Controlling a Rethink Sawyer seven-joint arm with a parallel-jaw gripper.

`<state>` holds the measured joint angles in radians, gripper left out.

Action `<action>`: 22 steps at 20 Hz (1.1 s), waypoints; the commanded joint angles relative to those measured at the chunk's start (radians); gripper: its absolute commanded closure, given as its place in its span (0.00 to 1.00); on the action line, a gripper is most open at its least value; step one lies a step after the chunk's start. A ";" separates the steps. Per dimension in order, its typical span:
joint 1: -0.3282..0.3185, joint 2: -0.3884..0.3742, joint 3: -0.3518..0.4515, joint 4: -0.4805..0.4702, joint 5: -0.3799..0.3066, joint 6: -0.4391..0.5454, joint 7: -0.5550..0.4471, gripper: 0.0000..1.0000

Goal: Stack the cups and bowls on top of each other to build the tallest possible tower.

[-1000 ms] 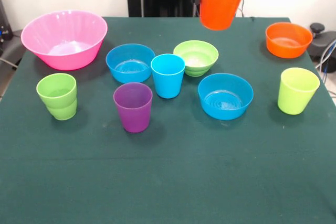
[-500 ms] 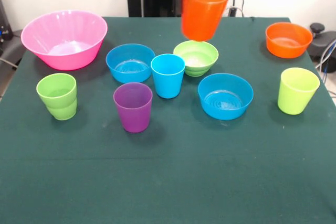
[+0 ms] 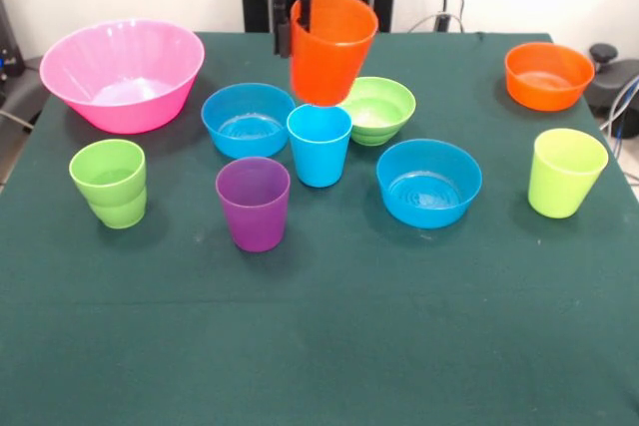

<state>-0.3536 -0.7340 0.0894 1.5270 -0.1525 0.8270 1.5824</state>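
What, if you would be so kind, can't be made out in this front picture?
- Gripper: one finger sits inside the orange cup, so its tip is hidden.
- Arm: cut off by the top edge.
- Green ridged bowl: its far left rim is covered by the orange cup.

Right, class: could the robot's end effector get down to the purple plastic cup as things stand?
Probably yes, from above: the purple plastic cup stands open with clear space round it. But the end effector already holds the orange plastic cup, so it couldn't grasp another.
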 commanded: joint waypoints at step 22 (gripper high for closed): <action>-0.065 0.044 0.135 0.178 -0.129 -0.199 -0.059 1.00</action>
<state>-0.4208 -0.6755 0.1304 1.5977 -0.2128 0.6750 1.5824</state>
